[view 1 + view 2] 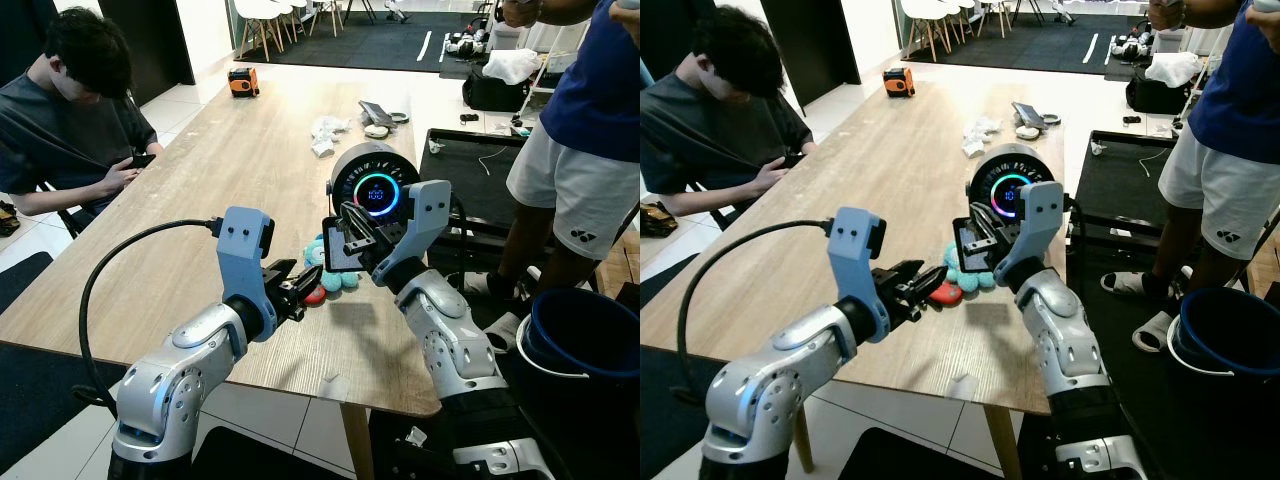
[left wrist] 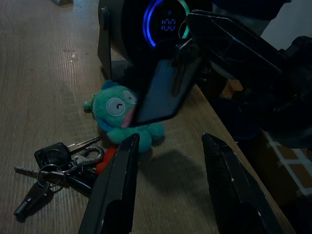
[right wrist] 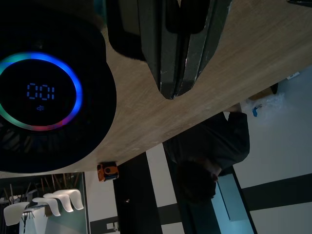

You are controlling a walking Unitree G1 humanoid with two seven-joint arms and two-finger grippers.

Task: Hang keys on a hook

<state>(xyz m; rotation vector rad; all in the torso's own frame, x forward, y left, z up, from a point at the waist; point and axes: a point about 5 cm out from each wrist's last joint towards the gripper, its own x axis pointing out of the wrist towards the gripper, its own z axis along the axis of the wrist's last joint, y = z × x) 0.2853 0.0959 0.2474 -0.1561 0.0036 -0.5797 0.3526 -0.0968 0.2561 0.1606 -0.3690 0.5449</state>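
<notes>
Left pincer hovers wide open, empty, over the keys; right pincer is closed on a phone-like device.

The setting was an open-plan office or shared workspace. A long wooden worktop stood on a pale tiled floor. A seated person used a phone at its side, and another person stood nearby. White chairs lined a dark carpeted area farther back. Bags lay on the floor.
</notes>
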